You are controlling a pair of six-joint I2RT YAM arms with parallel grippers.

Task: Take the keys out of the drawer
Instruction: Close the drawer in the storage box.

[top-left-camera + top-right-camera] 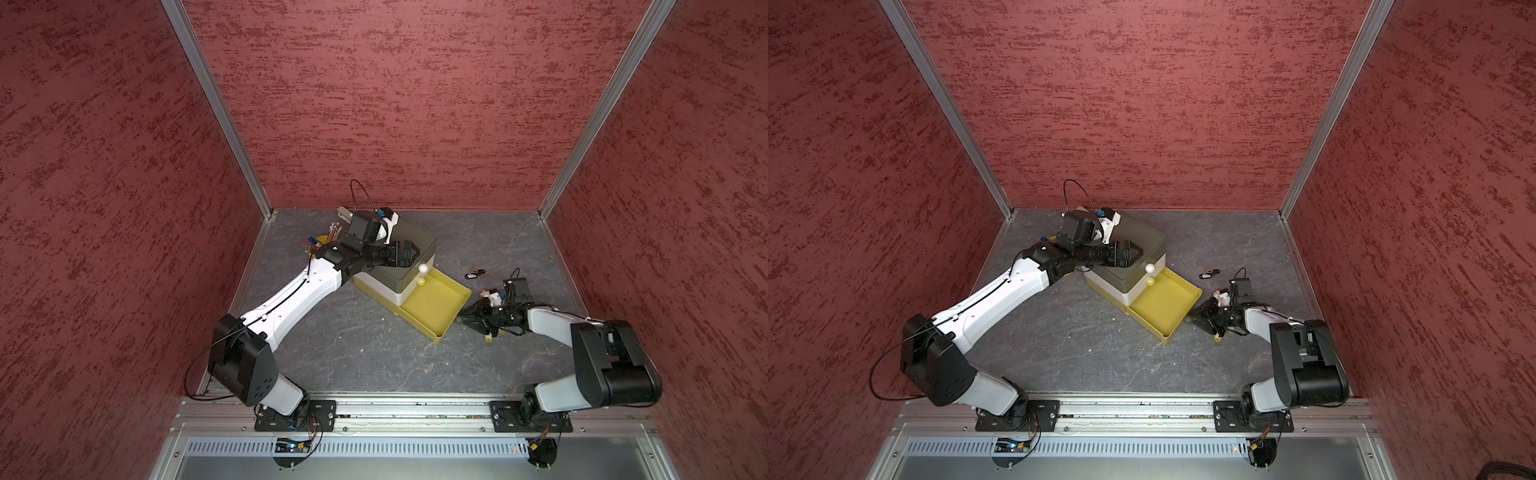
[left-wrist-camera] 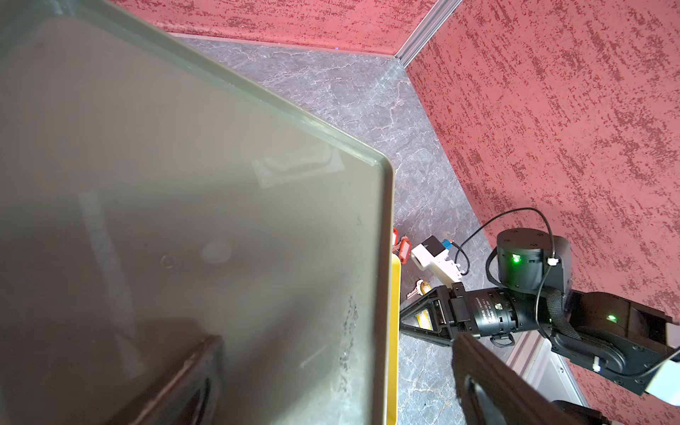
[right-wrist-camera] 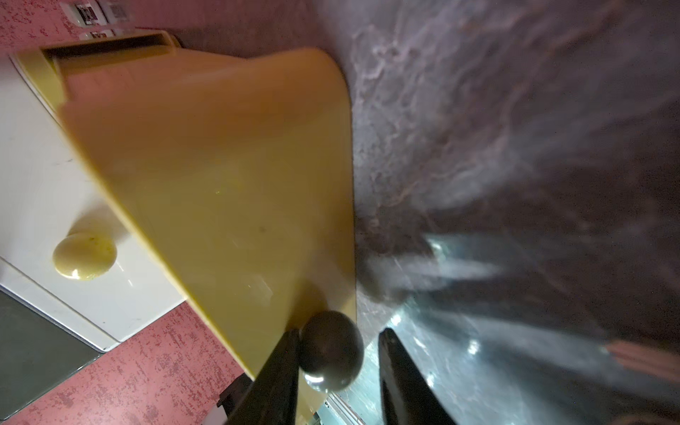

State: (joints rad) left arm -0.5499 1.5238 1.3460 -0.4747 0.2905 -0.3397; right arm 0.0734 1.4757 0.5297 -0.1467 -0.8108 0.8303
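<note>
Right wrist view: right end effector (image 3: 338,333) jaws apart astride the knob (image 3: 331,349) of the drawer (image 1: 432,301), one finger (image 3: 279,375) touching, probably to push it shut | left end effector (image 1: 413,254) spread wide over the cabinet (image 1: 419,237), seemingly not touching it | keys (image 1: 475,273) on table (image 1: 353,353), right of the empty-looking drawer, some just beside the right end effector

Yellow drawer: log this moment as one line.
yellow drawer: pulled out, looks empty | right gripper: jaws open around dark knob | left gripper: open above grey cabinet top | keys: on table
</note>
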